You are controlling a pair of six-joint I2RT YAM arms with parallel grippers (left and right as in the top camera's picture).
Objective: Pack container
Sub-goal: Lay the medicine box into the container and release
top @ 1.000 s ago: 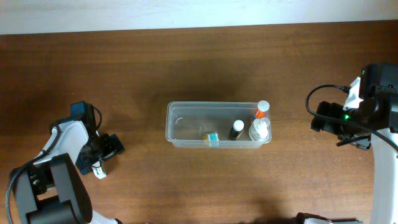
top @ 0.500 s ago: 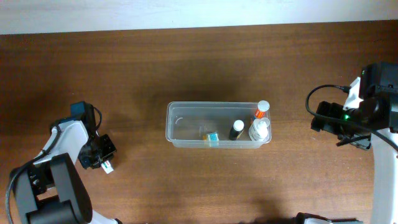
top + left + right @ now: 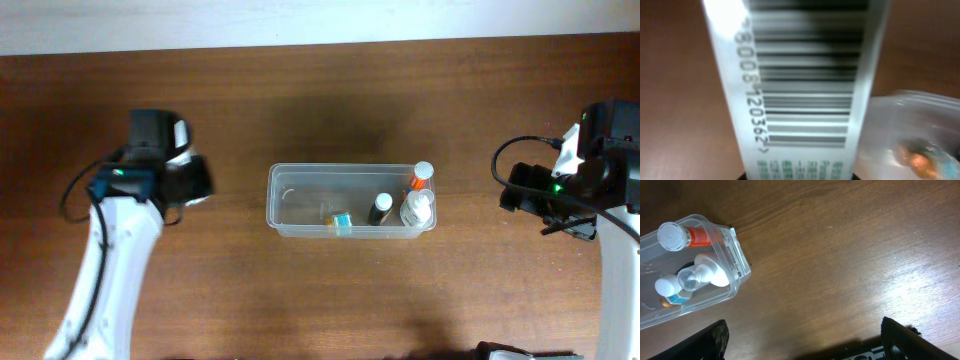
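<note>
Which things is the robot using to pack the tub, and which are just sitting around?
For the job:
the clear container
the bottles already inside it
the white barcode box, held in the left gripper

Just around:
the right gripper, open and holding nothing
the wooden table

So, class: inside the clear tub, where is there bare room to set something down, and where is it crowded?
Bare: the left half of the tub, from its left wall to the small teal bottle. Crowded: the right end, with the dark bottle, white bottle and orange tube.
</note>
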